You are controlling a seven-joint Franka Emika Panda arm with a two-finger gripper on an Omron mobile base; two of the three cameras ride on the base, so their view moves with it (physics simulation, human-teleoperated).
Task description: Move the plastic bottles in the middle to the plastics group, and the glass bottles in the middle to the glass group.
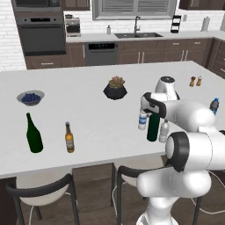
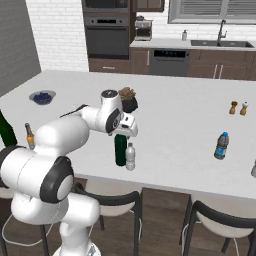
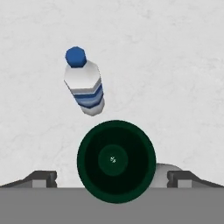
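White counter (image 1: 96,118) — bottles, bowl (image 1: 30,97), plant (image 1: 115,88).

Glossy white arm (image 1: 193,115), dark joints

Landmark: dark green straight-sided glass bottle (image 2: 120,149), upright near the white counter's (image 2: 175,130) front edge. Small clear plastic water bottle (image 2: 130,157) just beside it. Gripper (image 2: 123,131) directly over its neck (jaw state hidden). Blue-tinted blue-capped plastic bottle (image 2: 221,146) well apart. Potted succulent (image 2: 128,100) behind.

Green glass bottle (image 3: 116,161) — upright, mid-counter
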